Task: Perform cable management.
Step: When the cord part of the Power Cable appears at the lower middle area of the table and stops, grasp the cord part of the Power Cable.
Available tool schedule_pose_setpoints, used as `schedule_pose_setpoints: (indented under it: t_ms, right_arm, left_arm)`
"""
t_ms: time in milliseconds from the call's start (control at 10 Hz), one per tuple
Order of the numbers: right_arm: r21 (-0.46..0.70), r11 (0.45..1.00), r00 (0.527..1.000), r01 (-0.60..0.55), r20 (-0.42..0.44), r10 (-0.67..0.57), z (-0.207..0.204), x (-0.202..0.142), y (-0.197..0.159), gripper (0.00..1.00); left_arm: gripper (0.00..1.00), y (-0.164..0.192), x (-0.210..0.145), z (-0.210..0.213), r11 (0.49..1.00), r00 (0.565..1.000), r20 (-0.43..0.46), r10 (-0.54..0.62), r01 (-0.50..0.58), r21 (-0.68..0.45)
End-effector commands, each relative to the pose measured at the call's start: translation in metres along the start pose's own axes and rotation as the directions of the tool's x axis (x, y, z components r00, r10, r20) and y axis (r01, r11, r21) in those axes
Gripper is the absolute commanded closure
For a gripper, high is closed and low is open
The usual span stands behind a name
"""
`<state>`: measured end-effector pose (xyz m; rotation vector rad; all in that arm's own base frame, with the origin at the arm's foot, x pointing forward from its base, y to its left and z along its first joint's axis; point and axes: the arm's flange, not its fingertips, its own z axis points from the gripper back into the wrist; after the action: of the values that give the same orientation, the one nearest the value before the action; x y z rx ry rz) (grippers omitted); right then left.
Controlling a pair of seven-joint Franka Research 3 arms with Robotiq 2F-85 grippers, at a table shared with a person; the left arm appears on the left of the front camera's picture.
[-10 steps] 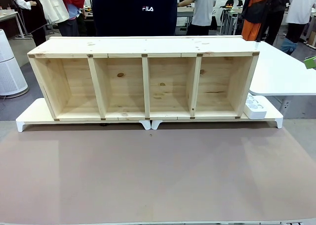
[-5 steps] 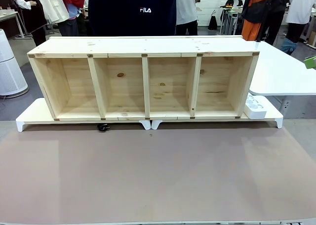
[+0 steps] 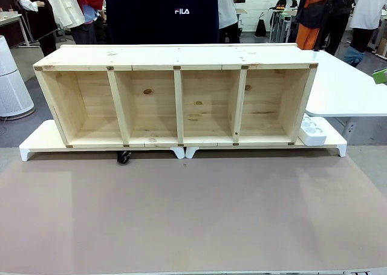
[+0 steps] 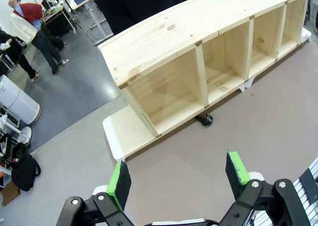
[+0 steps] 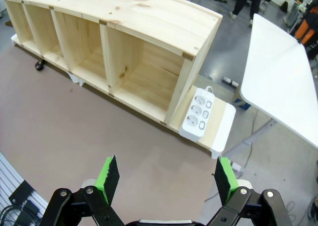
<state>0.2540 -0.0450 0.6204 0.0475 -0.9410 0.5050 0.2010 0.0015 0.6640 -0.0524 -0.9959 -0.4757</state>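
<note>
The cable's black plug end point(image 3: 123, 157) pokes out from under the front edge of the wooden shelf point(image 3: 175, 66), below its second compartment from the left; the cord behind it is hidden. The left wrist view has the plug point(image 4: 204, 119) on the brown mat, far ahead of my left gripper point(image 4: 179, 174), which stands open and holds nothing. My right gripper point(image 5: 164, 179) is open too, high above the mat, with the plug point(image 5: 38, 65) far off at the left. A person in a dark top point(image 3: 162, 15) stands behind the shelf.
The shelf lies on its side with several open compartments, resting on white risers point(image 3: 36, 143). A white power strip point(image 3: 313, 130) sits at its right end, also visible as the power strip point(image 5: 197, 113). A white table point(image 3: 351, 87) stands to the right. The brown mat point(image 3: 193, 214) spreads in front.
The black plug has come out from under the shelf's front edge onto the mat. The person behind the shelf has shifted slightly.
</note>
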Motion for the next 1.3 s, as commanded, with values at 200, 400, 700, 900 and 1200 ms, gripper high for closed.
schedule_pose_setpoints:
  t_ms: [200,400,700,900,1200]
  right_arm:
    - [-0.008,1.0,1.0,-0.003,0.004,0.003,-0.0047,0.0029,-0.0001,0.0]
    - [-0.008,1.0,1.0,-0.003,0.004,0.003,-0.0047,0.0029,-0.0001,0.0]
    - [-0.008,1.0,1.0,-0.003,0.004,0.003,-0.0047,0.0029,-0.0001,0.0]
    - [-0.008,1.0,1.0,-0.003,0.004,0.003,-0.0047,0.0029,-0.0001,0.0]
    - [-0.008,1.0,1.0,-0.003,0.004,0.003,-0.0047,0.0029,-0.0001,0.0]
  left_arm:
    - [0.0,-0.0011,0.0021,-0.0003,1.0,1.0,0.013,0.013,-0.013,-0.001]
    - [0.0,-0.0011,0.0021,-0.0003,1.0,1.0,0.013,0.013,-0.013,-0.001]
    - [0.0,-0.0011,0.0021,-0.0003,1.0,1.0,0.013,0.013,-0.013,-0.001]
    - [0.0,-0.0011,0.0021,-0.0003,1.0,1.0,0.013,0.013,-0.013,-0.001]
    - [0.0,-0.0011,0.0021,-0.0003,1.0,1.0,0.013,0.013,-0.013,-0.001]
